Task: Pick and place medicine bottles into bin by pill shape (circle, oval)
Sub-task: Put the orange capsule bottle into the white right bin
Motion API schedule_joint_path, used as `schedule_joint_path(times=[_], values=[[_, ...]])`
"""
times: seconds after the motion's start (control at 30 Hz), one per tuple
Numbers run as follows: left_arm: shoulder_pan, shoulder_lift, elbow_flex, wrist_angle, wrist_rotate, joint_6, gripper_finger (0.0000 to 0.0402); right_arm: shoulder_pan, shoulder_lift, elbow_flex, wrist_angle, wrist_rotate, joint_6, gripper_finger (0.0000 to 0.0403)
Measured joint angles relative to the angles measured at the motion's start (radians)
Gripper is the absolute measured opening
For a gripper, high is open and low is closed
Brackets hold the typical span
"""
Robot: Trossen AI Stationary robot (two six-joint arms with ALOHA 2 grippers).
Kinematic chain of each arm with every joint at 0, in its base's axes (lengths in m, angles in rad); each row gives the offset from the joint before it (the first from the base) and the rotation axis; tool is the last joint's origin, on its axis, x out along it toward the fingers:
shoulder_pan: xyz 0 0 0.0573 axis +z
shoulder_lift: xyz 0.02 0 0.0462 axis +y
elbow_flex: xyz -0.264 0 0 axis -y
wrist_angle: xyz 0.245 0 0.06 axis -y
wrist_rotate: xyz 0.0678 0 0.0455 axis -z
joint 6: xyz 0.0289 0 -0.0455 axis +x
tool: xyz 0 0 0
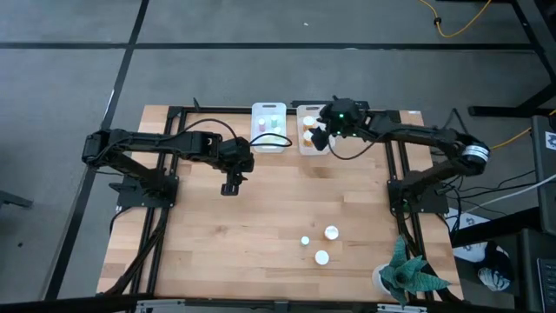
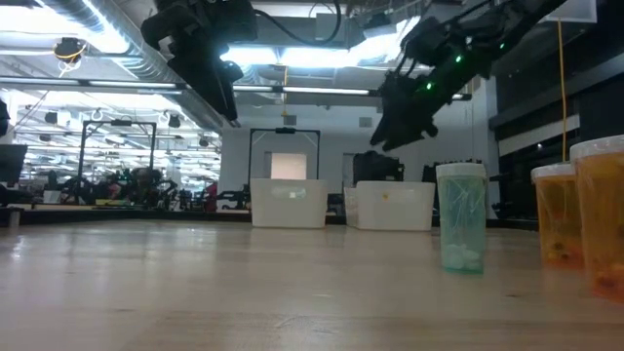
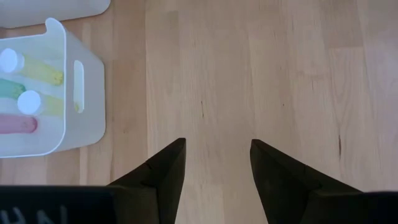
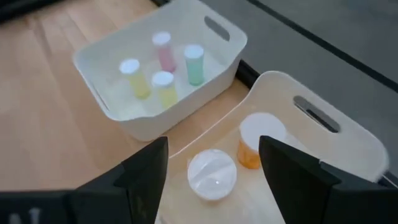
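Observation:
Three white-capped medicine bottles [image 1: 322,243] stand on the table at the near right. In the low view they show as a green one [image 2: 460,229] and two orange ones [image 2: 556,214]. Several pastel bottles [image 4: 163,68] sit in the left white bin [image 1: 269,127]. Two orange bottles [image 4: 258,140] sit in the right white bin [image 1: 308,129]. My right gripper [image 4: 214,168] is open and empty above the right bin [image 4: 348,134]. My left gripper [image 3: 214,168] is open and empty above bare table, near the left bin [image 3: 81,81].
A small potted plant [image 1: 408,274] stands at the table's near right corner. The two bins stand side by side at the far middle edge. Bare wood [image 1: 234,235] lies between the bins and the three standing bottles.

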Motion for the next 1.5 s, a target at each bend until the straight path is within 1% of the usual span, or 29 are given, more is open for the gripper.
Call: schedule_joint_path(times=[0.27,0.43,0.53,0.63,0.7,0.83,0.93,1.03,1.1,1.17,1.3,1.4,1.5], values=[[0.000,0.000,0.000,0.000,0.000,-0.019,0.0171,0.018,-0.161,0.000,-0.104,-0.003,0.022,0.0253],[0.000,0.000,0.000,0.000,0.000,-0.040,0.0171,0.072,-0.257,0.000,-0.213,-0.083,0.078,0.0253],[0.000,0.000,0.000,0.000,0.000,-0.040,0.0171,0.133,-0.304,0.000,-0.291,-0.144,0.144,0.0253],[0.000,0.000,0.000,0.000,0.000,-0.040,0.0171,0.224,-0.348,0.000,-0.331,-0.192,0.202,0.0253],[0.000,0.000,0.000,0.000,0.000,-0.040,0.0171,0.293,-0.373,0.000,-0.348,-0.181,0.230,0.0253],[0.000,0.000,0.000,0.000,0.000,-0.040,0.0171,0.436,-0.409,0.000,-0.434,-0.091,0.338,0.0253],[0.000,0.000,0.000,0.000,0.000,-0.040,0.0171,0.551,-0.412,0.000,-0.507,-0.030,0.459,0.0253],[0.000,0.000,0.000,0.000,0.000,-0.040,0.0171,0.663,-0.403,0.000,-0.567,0.006,0.562,0.0253],[0.000,0.000,0.000,0.000,0.000,-0.039,0.0171,0.729,-0.395,0.000,-0.613,0.008,0.627,0.0253],[0.000,0.000,0.000,0.000,-0.002,-0.039,0.0171,0.788,-0.385,0.000,-0.659,-0.018,0.675,0.0253],[0.000,0.000,0.000,0.006,-0.024,-0.039,0.0171,0.875,-0.348,0.000,-0.718,-0.038,0.751,0.0253],[0.000,0.000,0.000,0.007,-0.028,-0.039,0.0171,0.923,-0.301,0.000,-0.724,-0.036,0.739,0.0253],[0.000,0.000,0.000,0.007,-0.027,-0.038,0.0171,0.963,-0.242,0.000,-0.724,-0.038,0.649,0.0253]])
